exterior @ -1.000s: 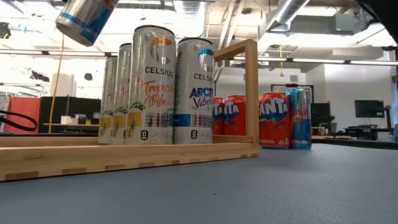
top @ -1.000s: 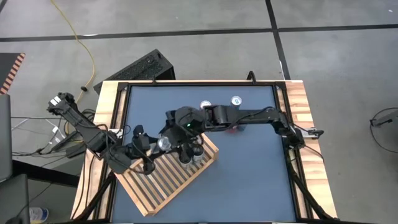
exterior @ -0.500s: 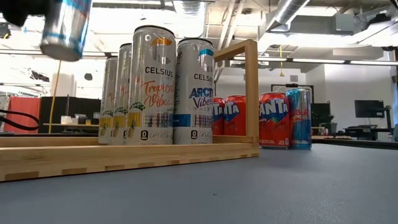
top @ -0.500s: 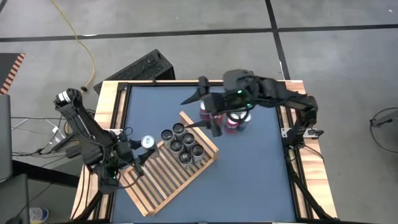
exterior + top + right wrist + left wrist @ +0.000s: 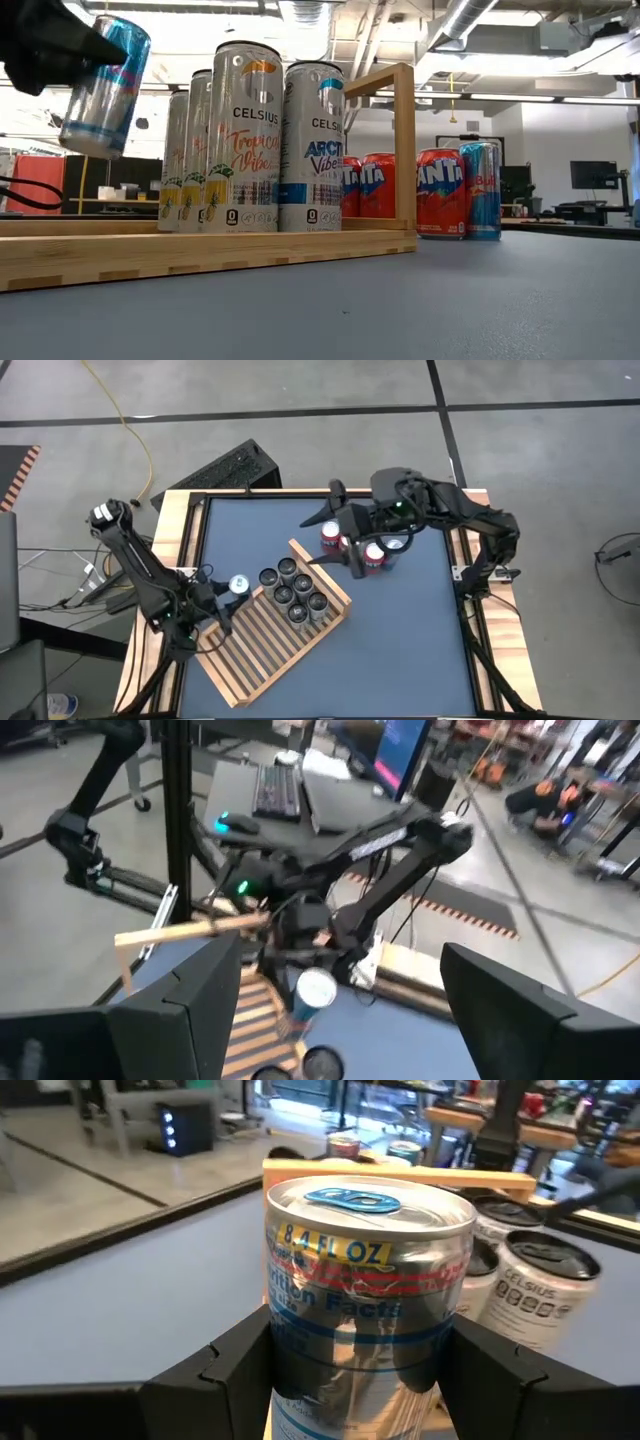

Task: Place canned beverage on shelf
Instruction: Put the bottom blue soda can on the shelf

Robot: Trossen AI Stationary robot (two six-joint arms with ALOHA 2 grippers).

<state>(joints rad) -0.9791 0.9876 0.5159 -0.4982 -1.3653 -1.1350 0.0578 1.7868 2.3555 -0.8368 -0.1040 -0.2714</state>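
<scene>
Nearest the low camera, the bare worktop (image 5: 420, 300) runs up to the shelf (image 5: 200, 250), whose wooden front rail lies across it. On the slats stand tall Celsius cans (image 5: 275, 140) in a tight cluster at the shelf's far corner, beside its upright frame post. Above the shelf's left part, the left gripper (image 5: 215, 603) is pinching a small silver-and-blue can (image 5: 103, 85), tilted and clear of the slats; the left wrist view shows this can (image 5: 365, 1295) clamped between both dark fingers, top up. From above, the held can (image 5: 239, 586) hangs just beside the cluster of six tall cans. Farther back, off the shelf, red Fanta cans (image 5: 440, 190) stand on the worktop with a blue can just beside them. The right gripper (image 5: 340, 530) hovers over those, fingers spread wide and holding nothing.
</scene>
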